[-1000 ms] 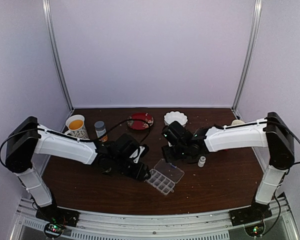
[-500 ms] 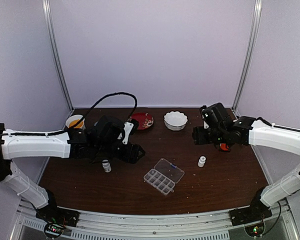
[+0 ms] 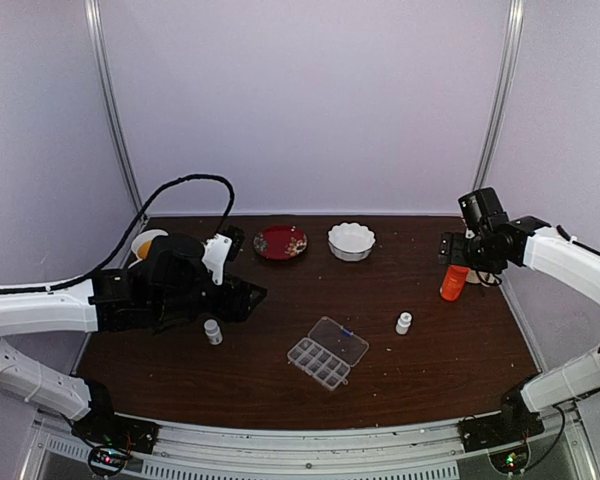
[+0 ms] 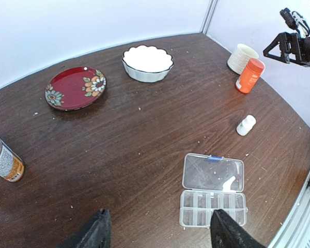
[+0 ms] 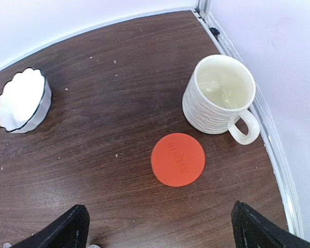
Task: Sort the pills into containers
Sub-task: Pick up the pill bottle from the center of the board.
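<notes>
- The clear pill box [image 3: 328,353] lies at mid-worktop toward the near edge. Its lid is flat open on the far side, and bare dark wood surrounds it.
- Pills cannot be made out in its cells from any view.
- The left hand [image 4: 160,235] hangs over the left half of the worktop [image 3: 400,385]. Its fingers are spread wide with nothing between them, and the pill box sits just ahead of its right finger.
- The right hand [image 5: 163,227] hovers at the far right edge above an orange bottle [image 5: 177,159], spread wide and empty.
- A cream mug [image 5: 219,95] stands just beside the bottle, close against the right wall rail.
- A small white bottle [image 3: 404,322] stands to the right of the pill box, apart from it. Another white bottle [image 3: 213,331] stands under the left arm.
- A white scalloped bowl [image 3: 351,240] and a red plate [image 3: 281,242] sit along the far edge, leaving the centre of the worktop open.
</notes>
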Controlling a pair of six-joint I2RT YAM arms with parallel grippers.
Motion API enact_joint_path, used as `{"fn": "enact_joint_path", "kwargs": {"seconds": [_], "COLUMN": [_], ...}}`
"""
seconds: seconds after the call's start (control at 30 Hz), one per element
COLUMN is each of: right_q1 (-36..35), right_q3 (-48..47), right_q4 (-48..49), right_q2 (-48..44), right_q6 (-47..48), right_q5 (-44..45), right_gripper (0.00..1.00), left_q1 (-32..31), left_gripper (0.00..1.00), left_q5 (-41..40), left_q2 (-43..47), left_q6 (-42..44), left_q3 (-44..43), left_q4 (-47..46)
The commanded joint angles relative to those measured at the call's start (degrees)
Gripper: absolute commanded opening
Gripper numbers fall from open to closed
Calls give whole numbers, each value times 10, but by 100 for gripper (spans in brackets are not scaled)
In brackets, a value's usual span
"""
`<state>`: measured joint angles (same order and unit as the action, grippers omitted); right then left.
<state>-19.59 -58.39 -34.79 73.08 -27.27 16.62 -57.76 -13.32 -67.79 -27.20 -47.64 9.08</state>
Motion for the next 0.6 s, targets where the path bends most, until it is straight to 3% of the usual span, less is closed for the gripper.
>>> {"fn": "enact_joint_path", "kwargs": {"seconds": [0.0,0.57], "right_q1": [53,104], "right_q3": [-26,-135], "right_q4": [-12,-68], "right_q2": [36,194], "right_q6": [-28,-24], "right_q5": [-48,-41], "right_gripper": [100,92], "left_q1": [0,-1], "left_gripper": [69,70], "left_q5": [-24,-43], "left_q2": [5,4], "left_q6": [14,8], "left_q3": [8,13], "left_q4": [-43,-19]}}
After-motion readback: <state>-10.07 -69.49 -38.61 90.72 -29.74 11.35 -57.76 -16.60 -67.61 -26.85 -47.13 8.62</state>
